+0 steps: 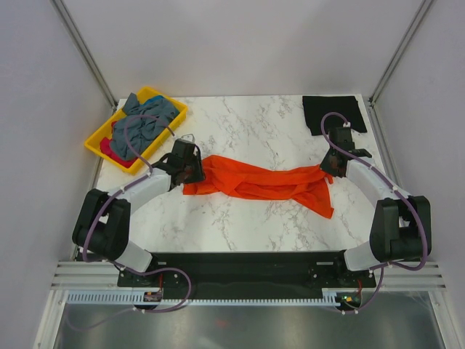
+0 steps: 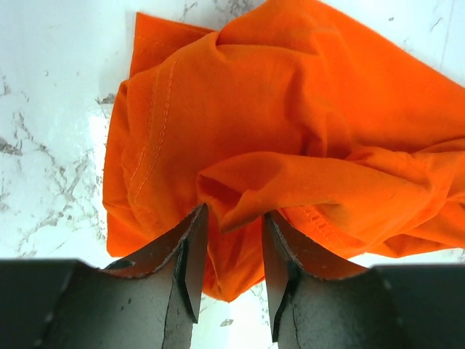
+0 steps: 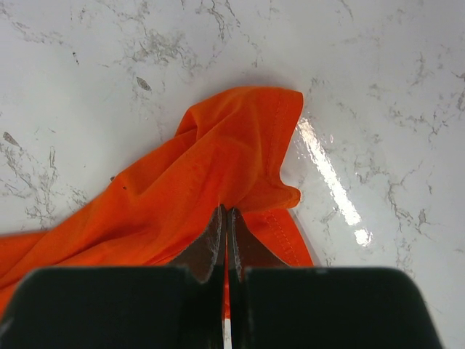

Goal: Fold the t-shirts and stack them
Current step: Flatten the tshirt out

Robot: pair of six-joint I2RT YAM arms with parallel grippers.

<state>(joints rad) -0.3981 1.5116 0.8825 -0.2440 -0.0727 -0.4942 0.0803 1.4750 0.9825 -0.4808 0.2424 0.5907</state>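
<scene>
The bright orange t-shirt lies stretched in a crumpled band across the middle of the marble table. My left gripper is at its left end. In the left wrist view its jaws stand apart with a fold of the orange cloth between them. My right gripper is at the shirt's right end. In the right wrist view it is shut on a pinch of the orange cloth. A black t-shirt lies flat at the back right.
A yellow tray at the back left holds grey-blue shirts and a pink one. Grey walls and frame posts close in the table on the left, back and right.
</scene>
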